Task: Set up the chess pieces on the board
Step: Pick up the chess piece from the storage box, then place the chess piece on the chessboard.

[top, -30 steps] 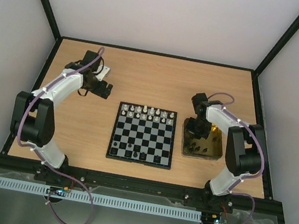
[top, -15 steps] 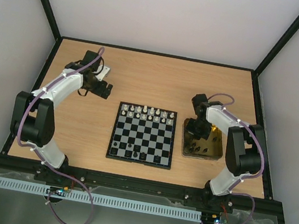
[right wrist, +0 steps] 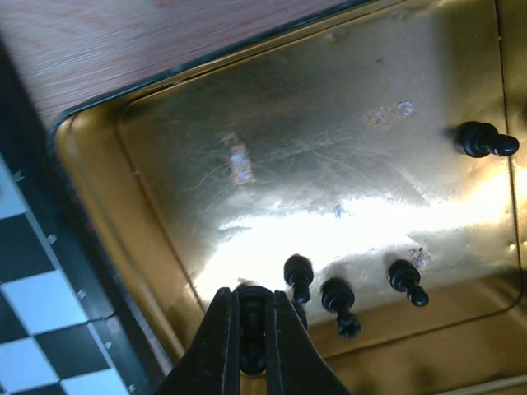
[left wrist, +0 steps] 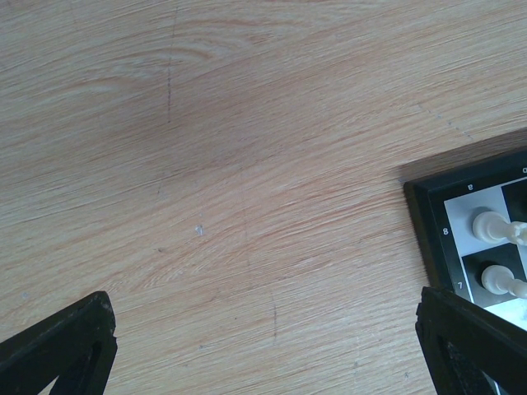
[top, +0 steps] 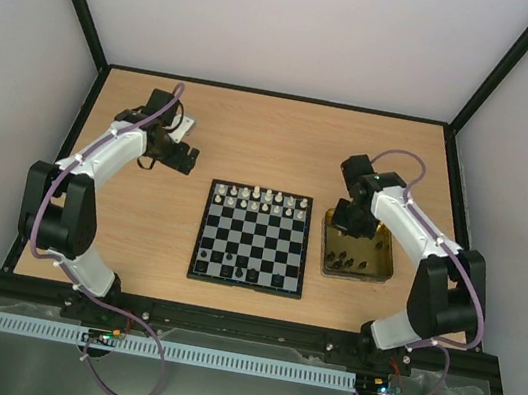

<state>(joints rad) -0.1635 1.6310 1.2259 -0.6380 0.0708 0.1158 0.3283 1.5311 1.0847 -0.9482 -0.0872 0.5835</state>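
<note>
The right gripper [right wrist: 251,317] is pinched shut on a black chess piece [right wrist: 252,296] by the gold tray's [right wrist: 99,197] board-side wall. Lift it straight up, clear of the three loose pieces [right wrist: 338,298] just beside it, before crossing to the board [top: 244,285] mid-tabletop. The left gripper [left wrist: 262,300] hangs wide open off the board's far-left corner.

We see the wooden table [left wrist: 247,164] stretching away from the board [left wrist: 420,216], whose black-rimmed corner carries two white chess pieces [left wrist: 487,224] just inside it, while the left gripper [left wrist: 263,329] holds its dark fingers [left wrist: 66,346] wide apart, one overlapping the board, the other well away from it.
</note>
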